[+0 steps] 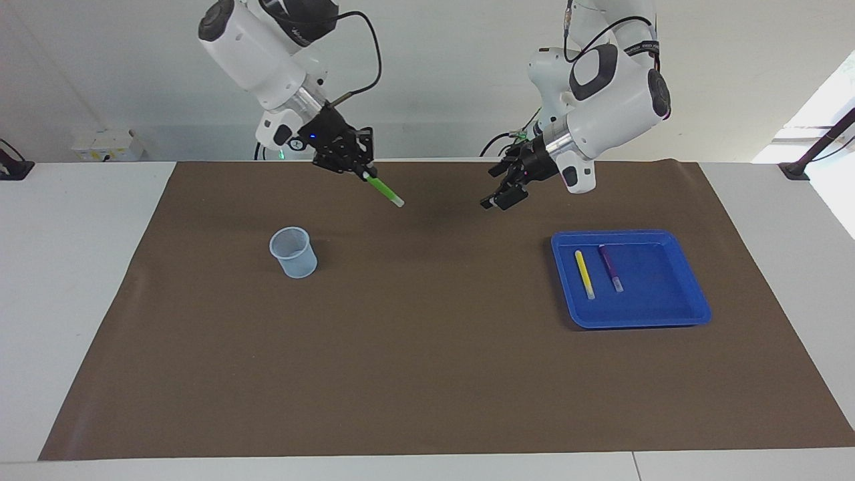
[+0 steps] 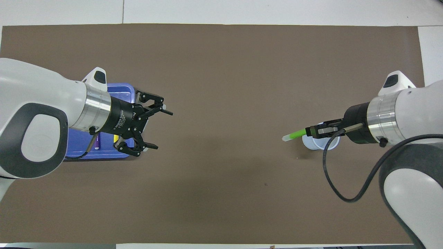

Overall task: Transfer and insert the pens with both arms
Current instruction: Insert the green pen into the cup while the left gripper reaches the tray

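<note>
Green pen point(image 1: 383, 188) clamped at its coloured end in right gripper point(image 1: 361, 170), pale tip slanting down toward the table's middle; held in the air over the brown mat point(image 1: 427, 374), not yet above the clear cup point(image 1: 294, 252). Left gripper point(image 1: 502, 194) empty, fingers spread wide, raised over the mat near the blue tray point(image 1: 695, 314). Yellow pen point(image 1: 584, 274) and purple pen point(image 1: 610, 267) lie side by side in that tray, apart. Judgement: insertion step for the right arm. Swing the wrist until the pen hangs near upright, centre its tip over the cup mouth, lower inside the rim before letting go. Cup looks light; a sideways nudge could tip it
</note>
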{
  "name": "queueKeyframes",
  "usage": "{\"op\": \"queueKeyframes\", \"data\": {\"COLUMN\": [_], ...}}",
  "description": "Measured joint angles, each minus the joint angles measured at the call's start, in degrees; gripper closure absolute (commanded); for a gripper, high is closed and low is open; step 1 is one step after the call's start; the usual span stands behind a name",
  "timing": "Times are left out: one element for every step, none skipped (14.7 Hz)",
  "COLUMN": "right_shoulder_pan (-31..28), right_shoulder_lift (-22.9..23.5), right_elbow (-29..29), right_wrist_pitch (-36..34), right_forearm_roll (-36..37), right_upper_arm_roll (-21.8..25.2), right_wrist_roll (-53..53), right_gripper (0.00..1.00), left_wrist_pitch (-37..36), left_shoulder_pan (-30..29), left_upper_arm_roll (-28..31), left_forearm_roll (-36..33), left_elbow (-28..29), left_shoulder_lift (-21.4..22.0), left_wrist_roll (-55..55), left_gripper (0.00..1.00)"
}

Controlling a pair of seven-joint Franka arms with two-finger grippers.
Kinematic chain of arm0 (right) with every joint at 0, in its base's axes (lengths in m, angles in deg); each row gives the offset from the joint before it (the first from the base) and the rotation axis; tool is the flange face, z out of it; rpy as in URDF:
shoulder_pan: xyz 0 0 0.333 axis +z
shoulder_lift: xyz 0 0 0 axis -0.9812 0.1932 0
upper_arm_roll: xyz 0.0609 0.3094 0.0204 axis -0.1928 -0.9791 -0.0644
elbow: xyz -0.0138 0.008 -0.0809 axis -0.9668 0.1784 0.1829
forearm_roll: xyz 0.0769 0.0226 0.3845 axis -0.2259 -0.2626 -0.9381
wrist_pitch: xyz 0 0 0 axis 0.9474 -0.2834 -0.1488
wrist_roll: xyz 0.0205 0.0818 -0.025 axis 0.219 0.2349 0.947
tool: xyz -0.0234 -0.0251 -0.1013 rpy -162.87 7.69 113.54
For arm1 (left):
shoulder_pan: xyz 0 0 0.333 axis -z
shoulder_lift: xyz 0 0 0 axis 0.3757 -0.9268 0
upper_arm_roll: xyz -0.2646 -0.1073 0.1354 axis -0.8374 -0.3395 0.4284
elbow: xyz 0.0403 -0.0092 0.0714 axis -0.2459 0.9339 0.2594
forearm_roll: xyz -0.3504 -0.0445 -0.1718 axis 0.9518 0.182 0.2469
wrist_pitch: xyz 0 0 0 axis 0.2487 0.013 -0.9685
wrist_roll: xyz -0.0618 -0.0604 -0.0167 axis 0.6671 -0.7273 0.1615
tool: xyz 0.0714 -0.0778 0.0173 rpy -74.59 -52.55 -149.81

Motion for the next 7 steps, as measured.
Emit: {"op": "queueKeyframes", "data": {"right_shoulder_pan": [-0.01, 0.12, 0.22, 0.17, -0.21, -1.01, -2.05], "right_shoulder_lift": [-0.35, -0.68, -0.92, -1.08, -1.09, -1.06, -0.95], "right_elbow": [-0.02, -0.02, 0.01, 0.16, 0.52, 1.10, 1.87], "right_wrist_pitch": [0.00, 0.06, 0.39, 1.16, 1.93, 2.90, 3.76], "right_forearm_roll": [4.34, 7.59, 9.70, 11.12, 12.02, 12.31, 12.38], "right_upper_arm_roll": [-0.06, -0.24, -0.40, -0.49, -0.49, -0.45, -0.40], "right_wrist_roll": [0.85, 0.85, 0.66, 0.35, 0.00, -0.13, -0.13], "right_gripper": [1.00, 1.00, 1.00, 1.00, 1.00, 1.00, 1.00], "left_wrist_pitch": [-0.09, -0.13, -0.15, -0.15, -0.15, -0.14, -0.12], "left_shoulder_pan": [-1.62, -3.23, -4.77, -6.37, -7.98, -9.69, -11.74], "left_upper_arm_roll": [0.07, 0.14, 0.20, 0.24, 0.28, 0.31, 0.33], "left_forearm_roll": [-1.58, -3.25, -4.92, -6.57, -7.97, -9.70, -12.23], "left_elbow": [0.11, 0.26, 0.50, 0.86, 1.33, 1.79, 2.20], "left_shoulder_lift": [0.00, 0.00, 0.00, -0.01, -0.03, -0.08, -0.18], "left_wrist_roll": [3.60, 6.88, 10.12, 14.50, 19.57, 24.91, 30.92], "left_gripper": [0.00, 0.00, 0.00, 0.00, 0.00, 0.00, 0.00]}}
